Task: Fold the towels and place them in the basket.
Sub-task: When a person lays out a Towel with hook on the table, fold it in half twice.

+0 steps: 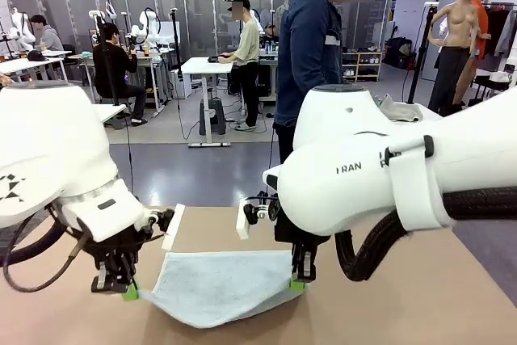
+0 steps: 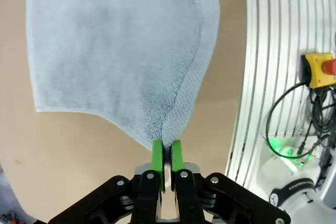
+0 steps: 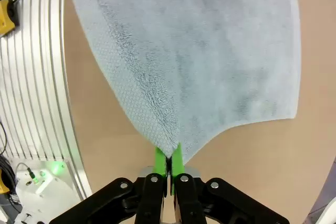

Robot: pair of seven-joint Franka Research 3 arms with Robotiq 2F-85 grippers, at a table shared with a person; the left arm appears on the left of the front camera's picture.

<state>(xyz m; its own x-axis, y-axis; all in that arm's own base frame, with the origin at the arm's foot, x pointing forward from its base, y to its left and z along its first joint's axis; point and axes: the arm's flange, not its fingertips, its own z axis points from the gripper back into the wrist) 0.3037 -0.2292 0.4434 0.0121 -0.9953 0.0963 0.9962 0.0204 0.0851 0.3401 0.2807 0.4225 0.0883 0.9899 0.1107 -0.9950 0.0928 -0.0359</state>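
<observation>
The pale blue-grey towel [image 1: 218,288] lay spread on the table [image 1: 404,305], its two near corners pinched well above the table by the left gripper [image 1: 129,291] and right gripper [image 1: 299,283], so the first fold seemed barely begun, with the basket step left.

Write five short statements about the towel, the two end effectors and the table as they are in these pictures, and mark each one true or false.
1. The left end effector is shut on a corner of the towel. True.
2. The right end effector hangs open above the towel. False: it is shut on another corner of it.
3. The towel is green. False: it is pale blue-grey.
4. The far part of the towel lies on the brown table. True.
5. A person stands at the far side of the table. True.
</observation>
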